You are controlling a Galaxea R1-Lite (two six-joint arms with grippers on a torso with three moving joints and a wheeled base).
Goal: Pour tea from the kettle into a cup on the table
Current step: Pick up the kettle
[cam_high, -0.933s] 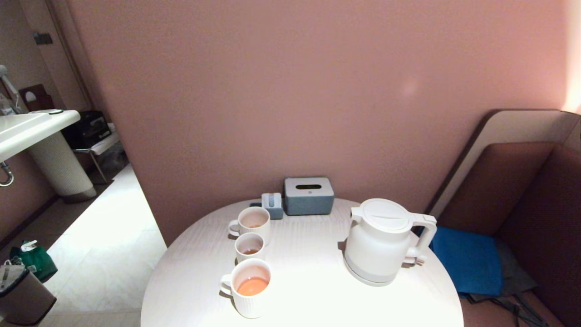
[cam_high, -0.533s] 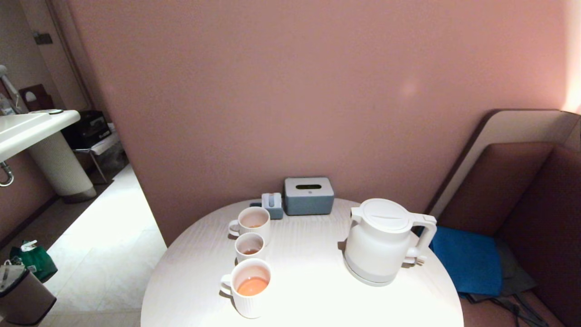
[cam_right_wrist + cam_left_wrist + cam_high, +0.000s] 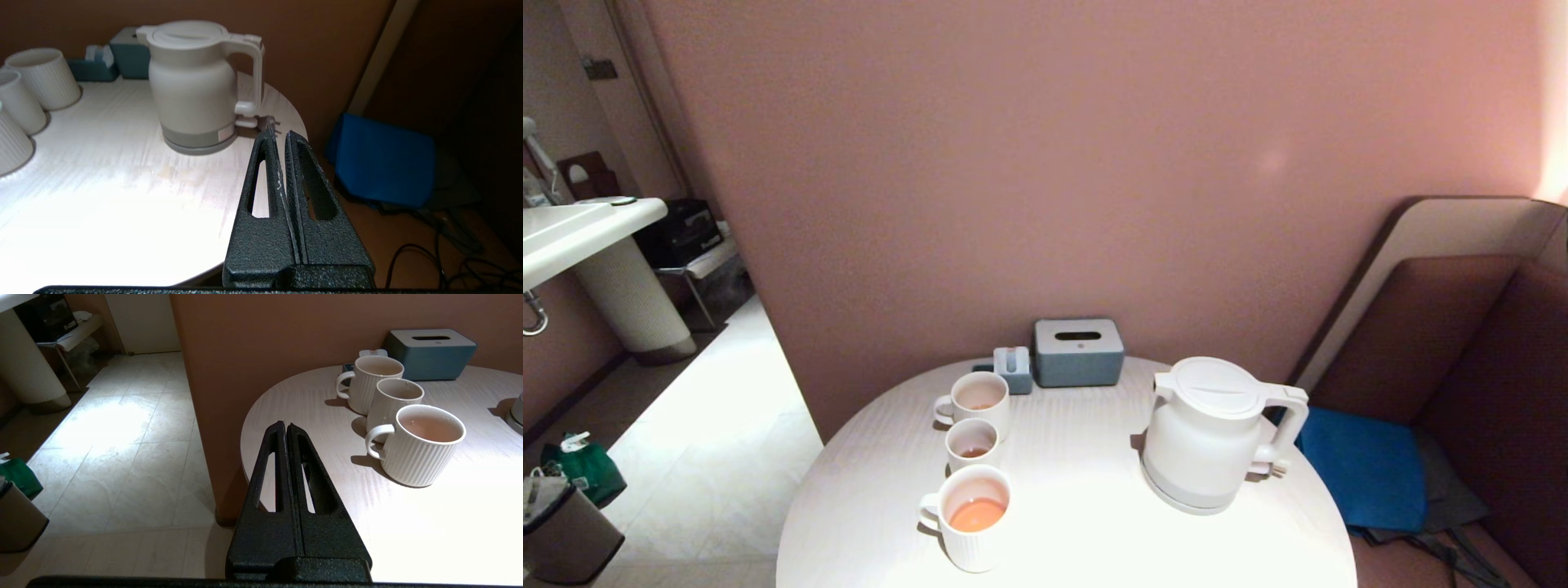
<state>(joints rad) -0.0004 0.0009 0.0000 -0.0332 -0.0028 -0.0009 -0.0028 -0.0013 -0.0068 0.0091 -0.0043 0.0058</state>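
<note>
The white kettle point(image 3: 1207, 434) point(image 3: 196, 81) stands on its round base at the right of the pale round table point(image 3: 1078, 523), handle toward the right. Three white ribbed cups stand in a row at the left: the near cup point(image 3: 970, 516) point(image 3: 421, 445) holds orange tea point(image 3: 977, 514), the middle cup point(image 3: 972, 445) and the far cup point(image 3: 977, 402) show a little at the bottom. My left gripper point(image 3: 286, 425) is shut and empty at the table's left edge. My right gripper point(image 3: 278, 132) is shut and empty at the table's right edge, short of the kettle's handle. Neither arm shows in the head view.
A grey-blue tissue box point(image 3: 1078, 351) and a small blue holder point(image 3: 1013, 369) stand at the table's back against the pink wall. A brown bench with a blue cushion point(image 3: 1364, 469) lies right of the table. A white washbasin point(image 3: 580, 229) stands far left.
</note>
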